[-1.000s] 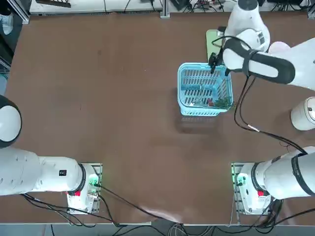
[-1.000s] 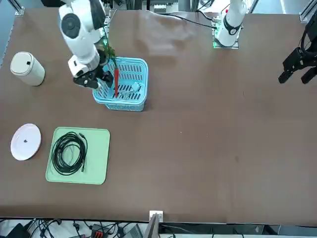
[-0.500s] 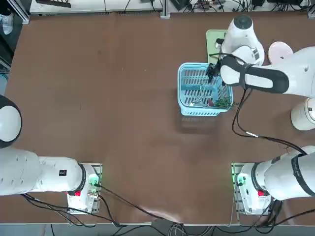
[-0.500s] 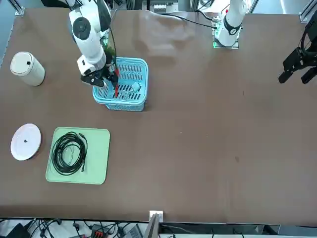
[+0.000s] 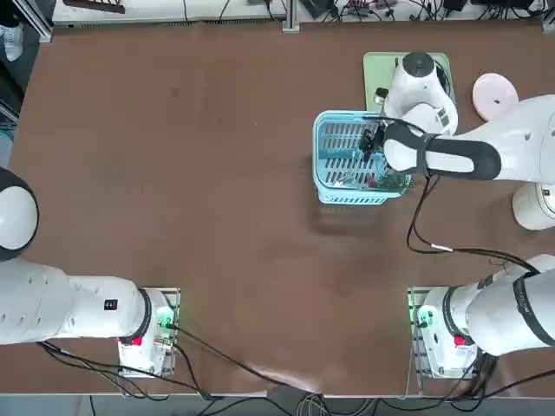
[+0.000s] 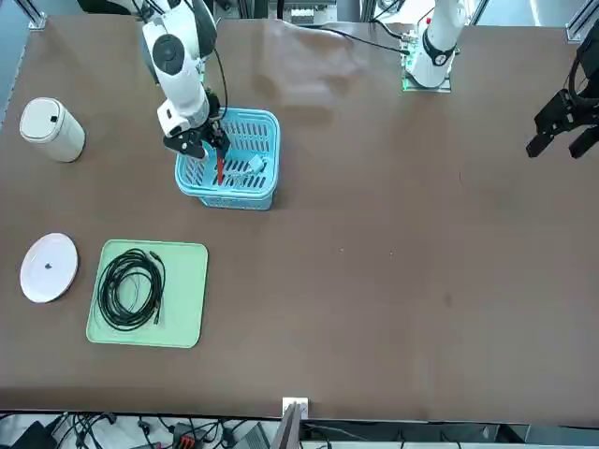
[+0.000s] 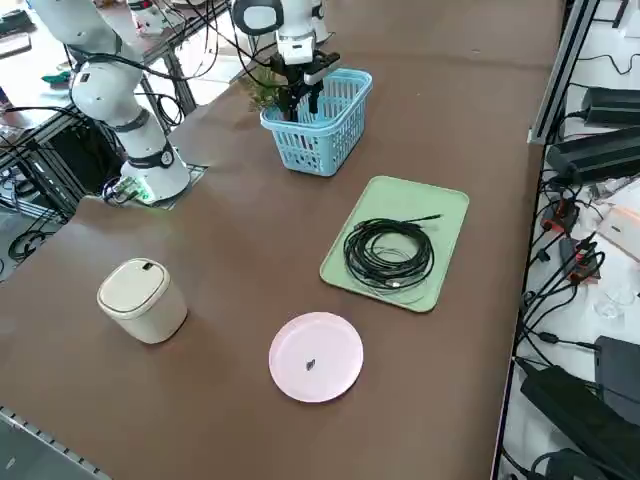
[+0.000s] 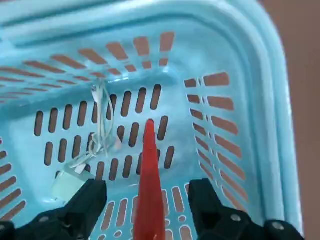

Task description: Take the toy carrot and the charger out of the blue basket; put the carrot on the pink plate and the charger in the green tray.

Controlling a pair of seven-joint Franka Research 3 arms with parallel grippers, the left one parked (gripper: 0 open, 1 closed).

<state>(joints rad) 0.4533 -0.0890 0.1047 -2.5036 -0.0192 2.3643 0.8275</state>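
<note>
Right gripper: the right gripper (image 8: 146, 200) sits high, its fingertips at about the rim of the light blue slatted plastic basket (image 8: 250, 100), over its right-hand end as the robot sees it.
Fingers: the two black fingers (image 8: 87, 202) stand spread, one on each side of the stick, with a gap on both sides; they grip nothing.
Carrot: the slim red-orange toy carrot (image 8: 149, 175) lies in the basket, between the fingers.
Carrot axis: its long axis runs from the gripper toward the basket's far wall, pointed tip leading; the green tuft is out of the wrist view.
Charger: the small pale whitish-blue charger block (image 8: 67, 184) with its thin white cord (image 8: 102, 125) lies on the basket floor, just beside one finger.
Targets: the round pale pink plate (image 7: 316, 356) and the flat pale green tray (image 7: 440, 215), which carries a black coiled cable (image 7: 388, 252), lie apart from the basket.
Risk: closing off-centre could roll the smooth stick aside.
Risk two: a fingertip may catch a floor slat or the cord, dragging the charger along.
</note>
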